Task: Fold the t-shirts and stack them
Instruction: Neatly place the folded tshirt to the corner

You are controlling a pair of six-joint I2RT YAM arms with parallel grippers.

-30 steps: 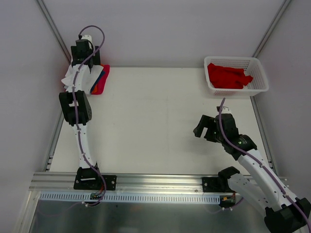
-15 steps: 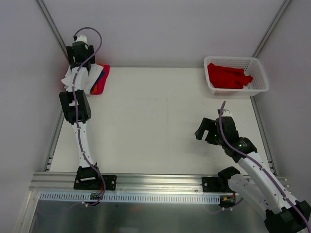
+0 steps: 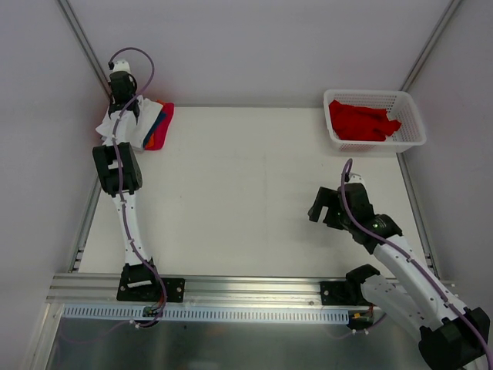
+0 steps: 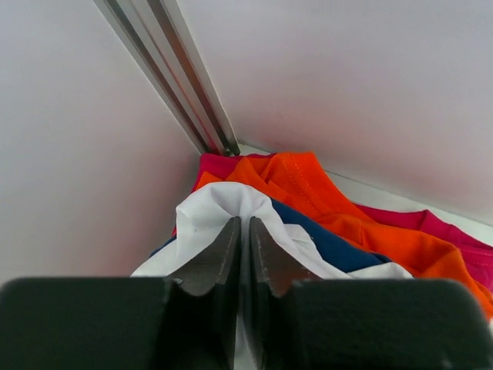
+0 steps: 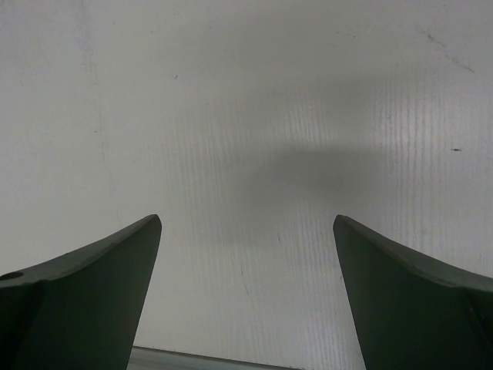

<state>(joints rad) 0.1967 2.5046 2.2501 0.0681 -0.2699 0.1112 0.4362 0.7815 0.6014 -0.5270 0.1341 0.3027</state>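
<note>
In the far left corner lies a stack of folded t-shirts [image 3: 159,126], with orange [image 4: 308,189], blue [image 4: 331,245] and red [image 4: 435,230] layers showing. On top lies a plain white t-shirt [image 4: 202,220], its cloth bunched into a peak. My left gripper [image 4: 244,225] is shut on that peak and stands over the stack [image 3: 125,106] in the top view. Bright red t-shirts [image 3: 359,120] lie crumpled in the basket. My right gripper [image 5: 246,223] is open, hanging over bare table at the right [image 3: 318,206].
A white lattice basket [image 3: 413,132] stands at the far right corner. Metal frame posts [image 4: 173,77] run up the corner behind the stack. The white table [image 3: 246,185] ends at a rail along the near edge.
My left gripper has gone from open to shut, pinching the white t-shirt, and has shifted slightly toward the far left corner. The right arm barely moved.
</note>
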